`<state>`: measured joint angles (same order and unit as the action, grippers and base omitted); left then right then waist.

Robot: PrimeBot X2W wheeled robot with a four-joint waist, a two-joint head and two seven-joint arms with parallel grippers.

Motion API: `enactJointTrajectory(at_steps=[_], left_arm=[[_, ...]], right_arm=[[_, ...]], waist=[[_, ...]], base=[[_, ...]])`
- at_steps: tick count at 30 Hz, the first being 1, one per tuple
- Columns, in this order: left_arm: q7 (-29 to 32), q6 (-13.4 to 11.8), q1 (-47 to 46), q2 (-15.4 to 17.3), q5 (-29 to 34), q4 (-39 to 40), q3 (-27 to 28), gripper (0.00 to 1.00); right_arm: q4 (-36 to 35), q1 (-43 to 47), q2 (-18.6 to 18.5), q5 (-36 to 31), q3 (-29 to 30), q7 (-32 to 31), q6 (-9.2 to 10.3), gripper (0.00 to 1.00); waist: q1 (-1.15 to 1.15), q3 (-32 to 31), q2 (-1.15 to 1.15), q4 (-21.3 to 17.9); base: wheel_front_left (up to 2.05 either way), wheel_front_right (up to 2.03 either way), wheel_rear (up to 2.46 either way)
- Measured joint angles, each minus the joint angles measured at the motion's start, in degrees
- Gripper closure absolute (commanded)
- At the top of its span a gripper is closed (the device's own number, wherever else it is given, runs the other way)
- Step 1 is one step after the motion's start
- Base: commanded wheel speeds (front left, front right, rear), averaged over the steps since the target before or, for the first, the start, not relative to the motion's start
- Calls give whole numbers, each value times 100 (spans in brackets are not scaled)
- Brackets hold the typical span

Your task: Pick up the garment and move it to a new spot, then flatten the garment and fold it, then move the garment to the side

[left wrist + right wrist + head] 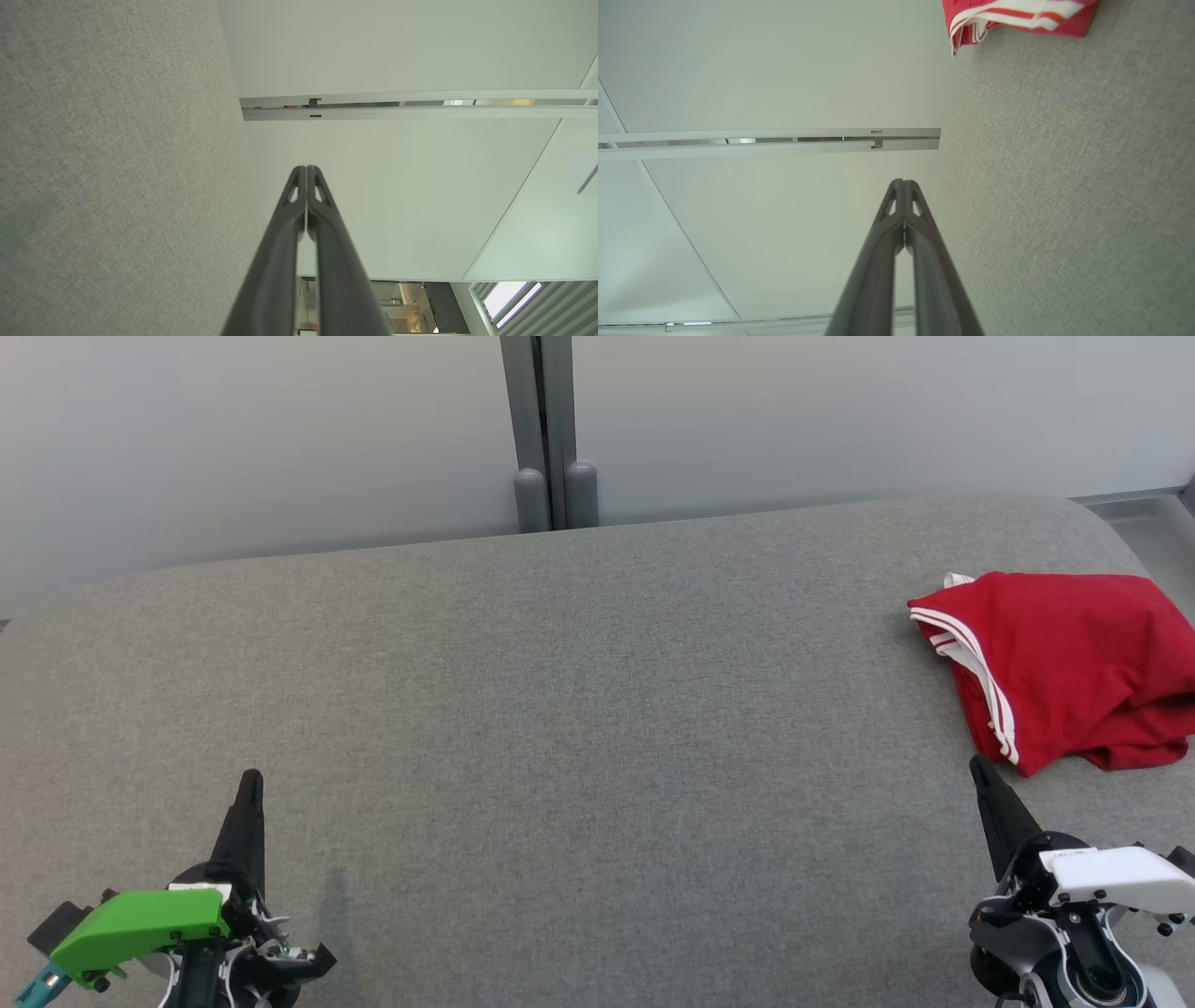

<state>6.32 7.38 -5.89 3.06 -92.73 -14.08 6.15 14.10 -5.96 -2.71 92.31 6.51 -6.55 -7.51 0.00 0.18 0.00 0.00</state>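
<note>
**A:** A grey fabric-covered table [560,709] is seen before pale wall panels [233,429]. Where is the garment found?

**B:** The red garment [1064,663], edged with white stripes, is laid at the table's far right, near the right end effector [982,779] and just beyond its tip. It is partly cut off by the picture's edge, so whether it is folded or merely bunched cannot be settled.

**A:** How are the end effectors held?

**B:** Both are closed tight, fingers pressed together, with nothing gripped. The left end effector [249,793] is held low at the left, well apart from the cloth.

**A:** Why so?

**B:** A rest pose is judged likely. The table's middle is free for spreading, and the right arm is placed nearest for any pick.
</note>
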Motion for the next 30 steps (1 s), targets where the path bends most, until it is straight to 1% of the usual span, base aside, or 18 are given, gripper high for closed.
enactJointTrajectory(at_steps=[30], left_arm=[[14, 0, -1, -7, 2, 0, 16, 100]], right_arm=[[0, -1, 0, 0, 0, 0, 0, 100]], waist=[[0, 0, 0, 0]], base=[[0, 0, 0]])
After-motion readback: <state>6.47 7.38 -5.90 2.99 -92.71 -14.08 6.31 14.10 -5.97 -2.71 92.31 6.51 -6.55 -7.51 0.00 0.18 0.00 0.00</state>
